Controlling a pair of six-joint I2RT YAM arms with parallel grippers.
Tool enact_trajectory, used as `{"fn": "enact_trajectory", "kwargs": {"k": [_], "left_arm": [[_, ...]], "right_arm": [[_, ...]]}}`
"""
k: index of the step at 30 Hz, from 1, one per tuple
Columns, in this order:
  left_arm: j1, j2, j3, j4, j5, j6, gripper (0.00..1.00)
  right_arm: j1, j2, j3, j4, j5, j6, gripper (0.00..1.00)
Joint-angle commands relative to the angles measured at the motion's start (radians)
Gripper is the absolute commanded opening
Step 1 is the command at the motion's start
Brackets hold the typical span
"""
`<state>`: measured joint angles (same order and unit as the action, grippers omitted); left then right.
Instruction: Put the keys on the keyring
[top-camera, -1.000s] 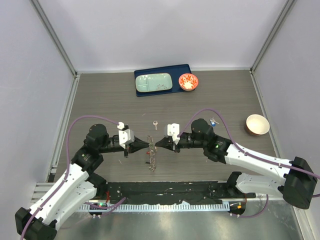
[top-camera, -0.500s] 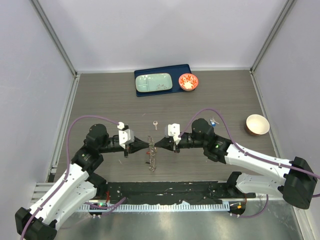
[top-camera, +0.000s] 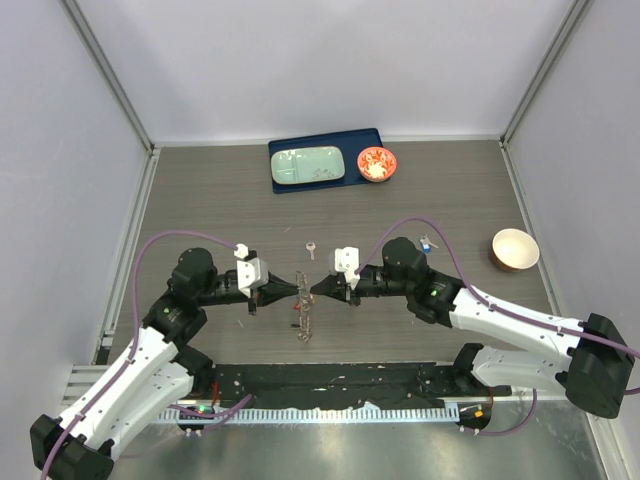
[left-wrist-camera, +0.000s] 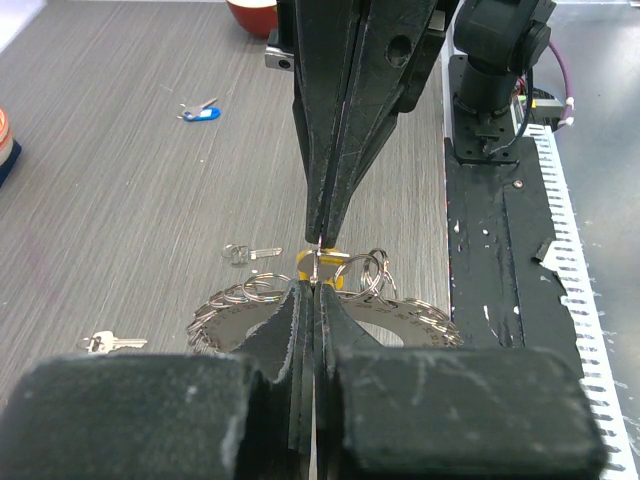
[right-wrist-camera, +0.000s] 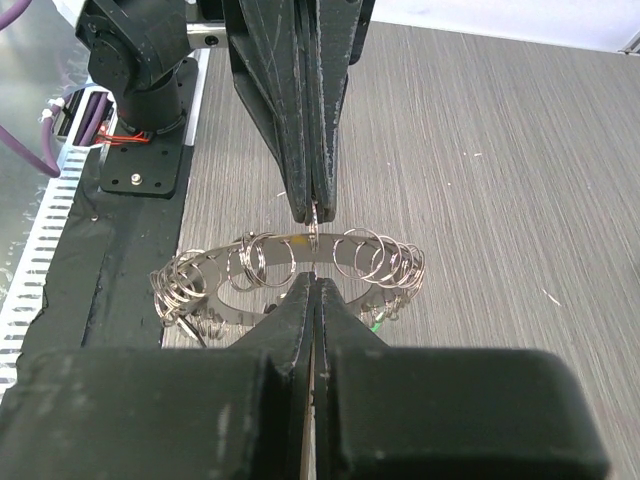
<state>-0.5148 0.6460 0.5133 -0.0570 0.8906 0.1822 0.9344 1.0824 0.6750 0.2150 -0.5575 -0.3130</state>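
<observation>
The keyring (top-camera: 303, 322), a wide metal ring fringed with small wire rings, hangs between my two grippers; it also shows in the left wrist view (left-wrist-camera: 400, 318) and the right wrist view (right-wrist-camera: 230, 290). My left gripper (top-camera: 299, 287) (left-wrist-camera: 315, 287) and right gripper (top-camera: 316, 288) (right-wrist-camera: 316, 280) meet tip to tip above it. Both are shut. The left pinches a small ring on the keyring's rim. The right seems to pinch the yellow-headed key (left-wrist-camera: 305, 266), which is mostly hidden. A silver key (top-camera: 312, 247) (left-wrist-camera: 112, 343) and a blue-headed key (top-camera: 428, 242) (left-wrist-camera: 203, 113) lie on the table.
A blue tray (top-camera: 325, 138) with a pale green plate and a red bowl (top-camera: 377, 163) stand at the back. A beige bowl (top-camera: 514, 248) sits at the right. A small silver piece (left-wrist-camera: 243, 253) lies near the keyring. A black mat (top-camera: 330, 385) lines the near edge.
</observation>
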Motion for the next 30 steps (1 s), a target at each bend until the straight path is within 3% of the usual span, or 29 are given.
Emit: {"fn": "enact_trajectory", "kwargs": {"k": [1,30], "left_arm": [[0.006,-0.011,0.03,0.075,0.018,-0.012,0.0],[0.006,0.0,0.03,0.088,0.036,-0.024,0.0]], "right_arm": [[0.0,-0.009,0.021,0.021,0.014,-0.012,0.01],[0.0,-0.004,0.026,0.075,-0.039,0.011,0.01]]}}
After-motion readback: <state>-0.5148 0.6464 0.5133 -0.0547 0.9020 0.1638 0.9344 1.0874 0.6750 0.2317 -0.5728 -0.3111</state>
